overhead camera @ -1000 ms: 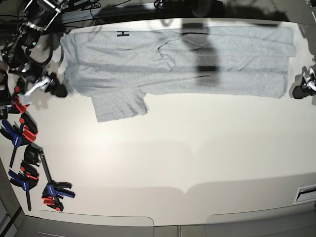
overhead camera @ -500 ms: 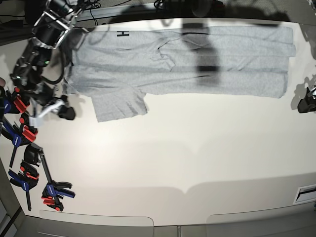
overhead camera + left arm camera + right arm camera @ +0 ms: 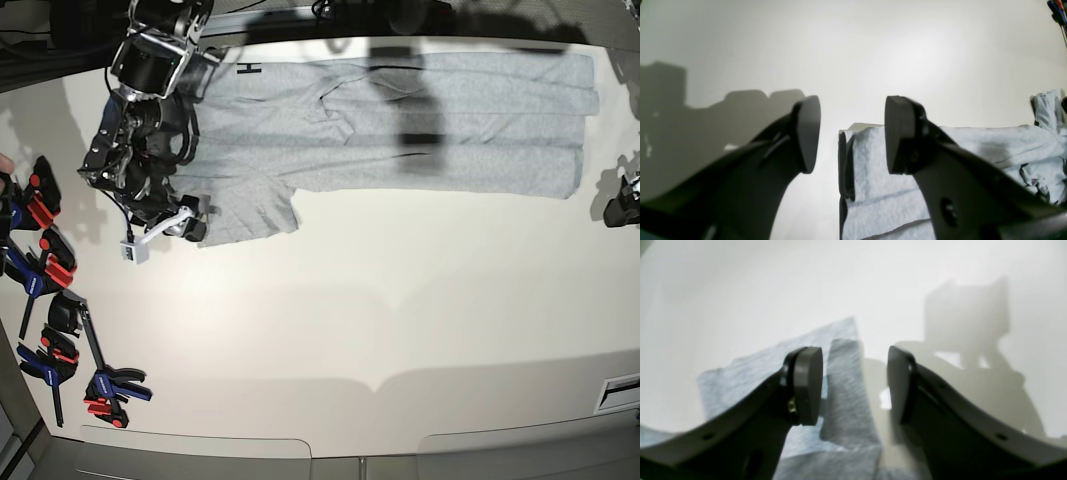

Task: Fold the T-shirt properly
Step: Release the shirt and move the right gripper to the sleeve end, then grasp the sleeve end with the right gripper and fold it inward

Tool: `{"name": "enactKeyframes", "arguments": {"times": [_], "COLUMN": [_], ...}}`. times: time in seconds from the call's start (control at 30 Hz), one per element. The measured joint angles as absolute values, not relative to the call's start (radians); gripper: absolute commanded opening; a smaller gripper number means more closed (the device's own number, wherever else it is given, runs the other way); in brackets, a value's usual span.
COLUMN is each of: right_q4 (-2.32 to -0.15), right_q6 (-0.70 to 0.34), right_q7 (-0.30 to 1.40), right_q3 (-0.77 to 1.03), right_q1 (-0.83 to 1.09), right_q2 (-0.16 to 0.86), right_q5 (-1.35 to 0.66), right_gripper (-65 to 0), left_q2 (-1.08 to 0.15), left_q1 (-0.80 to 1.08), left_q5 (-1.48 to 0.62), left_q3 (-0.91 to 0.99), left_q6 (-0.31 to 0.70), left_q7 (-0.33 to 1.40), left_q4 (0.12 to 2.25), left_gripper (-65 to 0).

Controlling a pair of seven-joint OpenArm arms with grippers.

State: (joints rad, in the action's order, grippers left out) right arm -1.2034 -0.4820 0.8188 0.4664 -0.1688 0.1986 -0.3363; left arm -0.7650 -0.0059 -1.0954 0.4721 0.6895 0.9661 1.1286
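The light grey T-shirt [image 3: 400,120] lies flat along the far side of the table, folded into a long band, with one short sleeve [image 3: 245,212] sticking out toward the front. Black lettering [image 3: 248,68] shows near its left end. My right gripper [image 3: 188,226] hovers open at the sleeve's left corner; in the right wrist view the sleeve [image 3: 843,393] lies below the right gripper [image 3: 853,386], with nothing held. My left gripper [image 3: 622,200] stands open just off the shirt's right end; the hem corner [image 3: 873,173] lies beneath the left gripper [image 3: 853,133], with nothing gripped.
Several red, blue and black clamps [image 3: 48,270] lie along the table's left edge, with another clamp [image 3: 112,386] near the front left. The white table [image 3: 400,310] extends in front of the shirt. Cables run behind the far edge.
My right arm has swung in from the table's left edge to the shirt's sleeve, and its jaws stand wider. My left gripper, beside the hem, has risen slightly and also opened wider.
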Motion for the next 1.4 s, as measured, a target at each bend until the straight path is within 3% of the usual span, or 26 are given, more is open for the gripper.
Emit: {"name": "enactKeyframes", "arguments": {"times": [0.37, 0.53, 0.63, 0.83, 1.1, 1.4], "right_q4": [-1.094, -1.034, -1.031, -1.021, -1.061, -1.242], "right_q6": [-0.473, -0.557, -0.586, -0.603, -0.67, -0.674], "right_q7": [0.772, 0.752, 0.809, 0.886, 1.06, 1.18], "right_q3": [0.467, 0.471, 0.471, 0.471, 0.466, 0.466], "right_q1": [-0.187, -0.189, -0.194, -0.209, -0.237, -0.193], "right_q2": [0.202, 0.205, 0.205, 0.199, 0.196, 0.195], "right_q5": [-0.397, -0.421, -0.488, -0.529, -0.603, -0.691], "right_gripper": [-35.9, -37.0, -43.3, -65.0, -65.0, -65.0], "left_q2": [-0.765, -0.765, -0.765, -0.765, -0.765, -0.765], "left_q1": [-0.006, -0.006, -0.006, -0.006, -0.006, -0.006], "left_q5": [-1.095, -1.095, -1.095, -1.095, -1.095, -1.095], "left_q3": [0.472, 0.472, 0.472, 0.472, 0.472, 0.472], "left_q6": [0.69, 0.69, 0.69, 0.69, 0.69, 0.69], "left_q7": [0.965, 0.965, 0.965, 0.965, 0.965, 0.965], "left_q4": [1.129, 1.129, 1.129, 1.129, 1.129, 1.129], "left_gripper": [-36.3, -36.3, -36.4, -36.4, -36.4, -36.4]}}
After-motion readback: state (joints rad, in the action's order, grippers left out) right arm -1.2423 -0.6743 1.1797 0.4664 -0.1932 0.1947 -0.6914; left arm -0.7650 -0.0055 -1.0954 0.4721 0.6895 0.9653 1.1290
